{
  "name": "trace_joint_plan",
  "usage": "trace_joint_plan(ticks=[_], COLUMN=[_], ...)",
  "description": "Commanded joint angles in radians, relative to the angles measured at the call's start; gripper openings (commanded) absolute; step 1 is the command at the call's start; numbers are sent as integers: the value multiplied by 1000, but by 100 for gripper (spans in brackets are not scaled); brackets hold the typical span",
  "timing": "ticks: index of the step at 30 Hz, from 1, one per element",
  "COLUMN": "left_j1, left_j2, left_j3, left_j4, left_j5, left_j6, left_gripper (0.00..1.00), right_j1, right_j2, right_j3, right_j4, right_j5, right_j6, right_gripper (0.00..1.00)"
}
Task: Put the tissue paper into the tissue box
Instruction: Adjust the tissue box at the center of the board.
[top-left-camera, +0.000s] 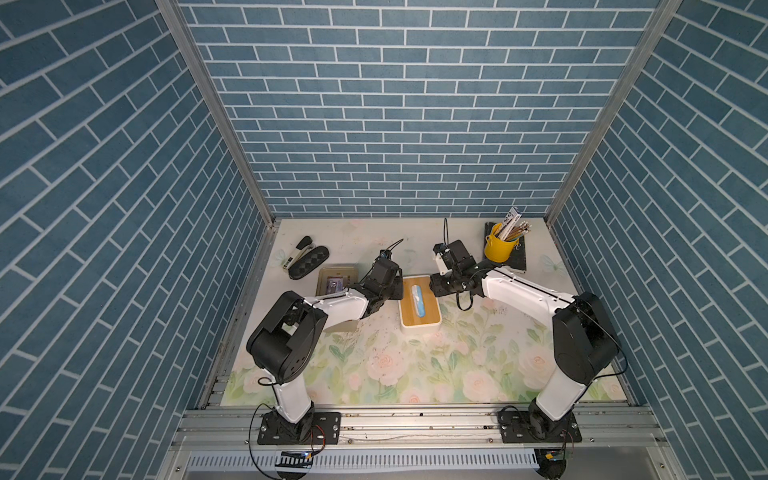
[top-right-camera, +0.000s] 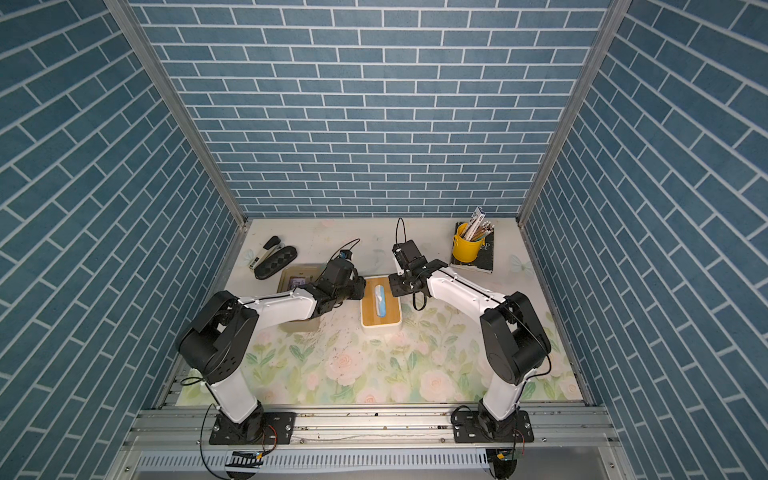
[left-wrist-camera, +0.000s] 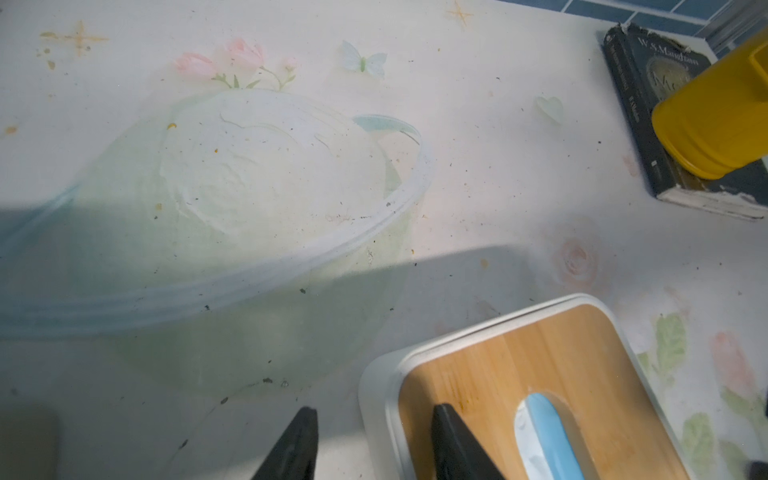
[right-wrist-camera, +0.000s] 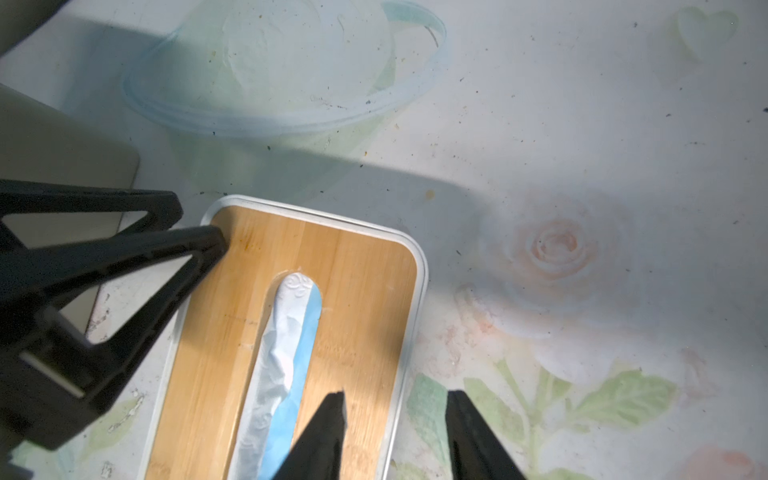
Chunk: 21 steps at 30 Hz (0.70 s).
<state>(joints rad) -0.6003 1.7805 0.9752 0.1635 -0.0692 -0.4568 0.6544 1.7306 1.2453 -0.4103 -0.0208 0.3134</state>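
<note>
The tissue box (top-left-camera: 419, 318) is white with a wooden lid (right-wrist-camera: 357, 282) and stands mid-table between my two arms. White tissue paper (right-wrist-camera: 284, 345) lies crumpled inside the lid's oval slot, beside a blue strip. My left gripper (left-wrist-camera: 374, 411) is open and straddles the box's rim at one far corner, one finger over the lid and the other over the table. It also shows in the right wrist view as the left gripper (right-wrist-camera: 195, 226). My right gripper (right-wrist-camera: 397, 395) is open and straddles the opposite long rim, with nothing held.
A yellow cup (top-left-camera: 496, 249) of pencils stands on a dark book (top-left-camera: 518, 259) at the back right. A stapler (top-left-camera: 296, 251) and a black case (top-left-camera: 308, 262) lie at the back left. A tan tray (top-left-camera: 332, 274) sits under my left arm.
</note>
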Motion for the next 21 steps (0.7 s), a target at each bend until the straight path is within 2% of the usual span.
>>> trace_joint_plan(ticks=[1,7,14,21], left_j1=[9,8,4,-1], left_j2=[50,74,110,195], left_j3=[-3,-3,8,110], left_j4=[-46,-18,59,79], left_j5=[12,52,138,188], left_j6=[8,1,-10,19], left_gripper=[42,38,37,40], right_j1=[4,14,17,4], right_j2=[-2,34,65,89], right_j3=[-21,-60,-104,-83], right_j4=[-3,30,73,71], right_j5=[-12,-31,-16,15], right_j6=[-2,16,24,11], right_gripper=[37,30,29,28])
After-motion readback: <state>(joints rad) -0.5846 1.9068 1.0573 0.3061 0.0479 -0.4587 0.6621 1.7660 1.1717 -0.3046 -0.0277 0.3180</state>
